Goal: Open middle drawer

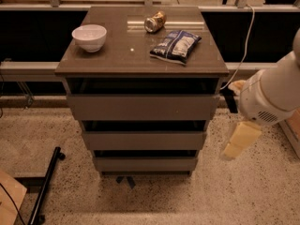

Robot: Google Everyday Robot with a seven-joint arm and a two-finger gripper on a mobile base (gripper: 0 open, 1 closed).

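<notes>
Three drawer fronts face me, the middle drawer (144, 140) not yet pulled out, my gripper (240, 142) hanging well to its right, spread open, so approaching its top edge comes next.

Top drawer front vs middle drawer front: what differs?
The top drawer front is taller and wider than the middle drawer front. The top drawer sits directly under the tabletop; the middle drawer lies below it, above the bottom drawer. Both are grey-brown, flat, handleless. The pincer hangs right of both, touching neither.
</notes>
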